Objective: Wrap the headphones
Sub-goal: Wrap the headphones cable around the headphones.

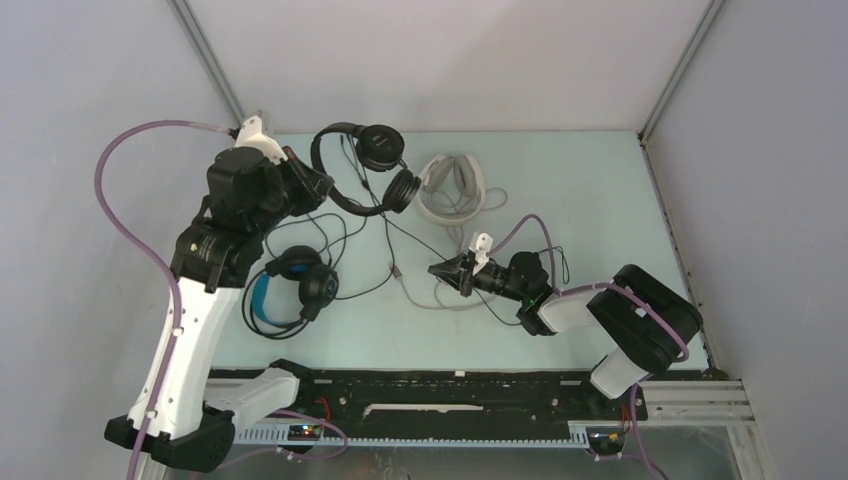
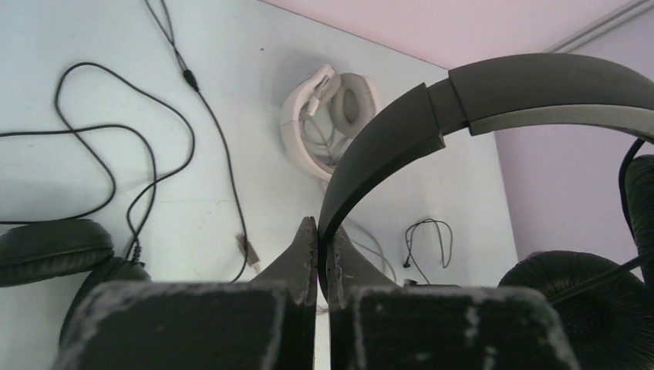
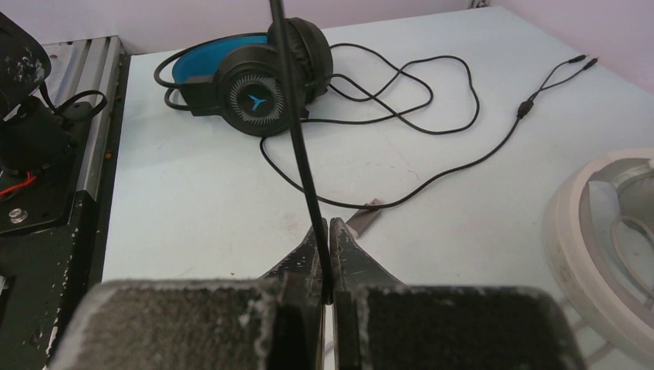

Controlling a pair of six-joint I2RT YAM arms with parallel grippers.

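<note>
My left gripper (image 1: 323, 186) (image 2: 322, 231) is shut on the headband (image 2: 540, 92) of the all-black headphones (image 1: 381, 148) and holds it off the table at the back left. One ear cup (image 2: 586, 301) hangs to the right. My right gripper (image 1: 436, 268) (image 3: 328, 231) is shut on a thin black cable (image 3: 297, 139) at mid-table. That cable runs taut up toward the all-black headphones. The black headphones with the blue headband (image 1: 290, 285) (image 3: 247, 77) lie at the front left. The white-grey headphones (image 1: 450, 190) (image 2: 324, 116) (image 3: 609, 239) lie at the back centre.
Loose black cables (image 3: 416, 100) sprawl between the headphones, one ending in two audio jacks (image 3: 366, 216). A grey cable (image 1: 440, 300) loops under the right gripper. A black rail (image 1: 430, 385) runs along the near edge. Walls close in the table on three sides.
</note>
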